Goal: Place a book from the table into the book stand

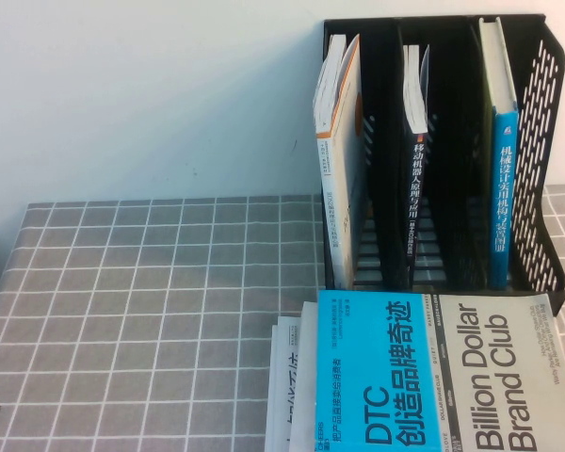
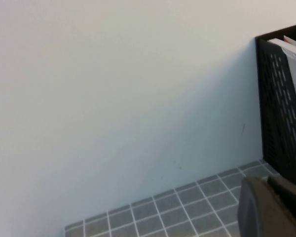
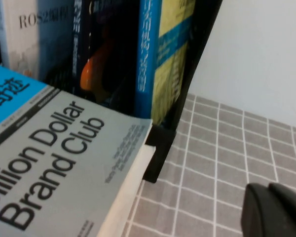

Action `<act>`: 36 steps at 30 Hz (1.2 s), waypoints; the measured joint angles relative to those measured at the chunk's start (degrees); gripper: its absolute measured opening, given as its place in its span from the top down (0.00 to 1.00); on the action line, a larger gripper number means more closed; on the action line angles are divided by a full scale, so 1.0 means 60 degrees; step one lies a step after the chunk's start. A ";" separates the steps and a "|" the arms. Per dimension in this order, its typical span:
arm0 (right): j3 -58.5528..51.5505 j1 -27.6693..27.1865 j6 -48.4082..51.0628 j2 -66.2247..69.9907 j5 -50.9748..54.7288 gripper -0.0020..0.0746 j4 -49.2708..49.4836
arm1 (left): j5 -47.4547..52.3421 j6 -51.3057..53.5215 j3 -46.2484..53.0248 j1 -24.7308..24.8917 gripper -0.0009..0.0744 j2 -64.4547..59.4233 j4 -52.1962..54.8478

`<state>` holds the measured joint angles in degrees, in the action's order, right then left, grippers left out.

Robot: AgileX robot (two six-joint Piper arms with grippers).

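Observation:
The book (image 1: 504,188), with its blue spine band and pale yellow-green cover, stands upright in the right slot of the black book stand (image 1: 546,141) at the back right of the table (image 1: 169,301). The right wrist view shows the book's spine (image 3: 149,59) inside the stand (image 3: 197,64). Neither gripper's fingers show in the high view. My right gripper (image 3: 269,186) is shut and empty, well above the grid cloth (image 3: 227,148) just right of the stand. My left gripper (image 2: 267,181) is shut and empty, left of the stand (image 2: 281,113).
A cyan-and-grey DTC book (image 1: 433,377) lies flat in front of the stand on a white stack (image 1: 287,395); it also shows in the right wrist view (image 3: 49,163). A white-and-orange book (image 1: 337,141) and a dark book (image 1: 416,188) fill the other slots. A wall runs behind.

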<state>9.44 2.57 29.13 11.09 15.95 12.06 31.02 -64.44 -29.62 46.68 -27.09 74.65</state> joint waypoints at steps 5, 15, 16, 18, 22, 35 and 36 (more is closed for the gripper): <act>-0.0082 0.0000 0.0011 0.0000 0.0515 0.98 0.0874 | -0.0037 -0.0245 0.0084 0.0000 0.99 0.0000 -0.0637; -0.0082 0.0000 0.0033 0.0000 0.0657 0.98 0.3560 | -0.0037 -0.0245 0.0084 0.0000 0.99 0.0000 -0.0764; -0.0086 0.0000 0.0014 0.0000 0.0657 0.98 0.3751 | -0.0037 -0.0245 0.0084 0.0000 0.99 0.0000 -0.0764; -0.0086 0.0000 -0.0002 0.0000 0.0657 0.98 0.4163 | -0.0037 -0.0245 0.0084 0.0000 0.99 0.0000 -0.0764; -0.0086 0.0000 -0.0002 0.0000 0.0657 0.98 0.4453 | -0.0037 -0.0245 0.0084 0.0000 0.99 0.0000 -0.0764; -0.0102 0.0000 -0.0021 0.0000 0.0657 0.98 0.4572 | 0.0882 -0.0245 0.0084 0.0000 0.99 0.0068 -0.1478; -0.0102 0.0000 -0.0021 0.0000 0.0657 0.98 0.4572 | 0.1138 -0.0245 0.0084 0.0000 0.99 0.0170 -0.1788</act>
<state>8.83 2.57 29.01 11.09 19.89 39.49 37.84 -65.91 -29.11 46.68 -26.07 63.92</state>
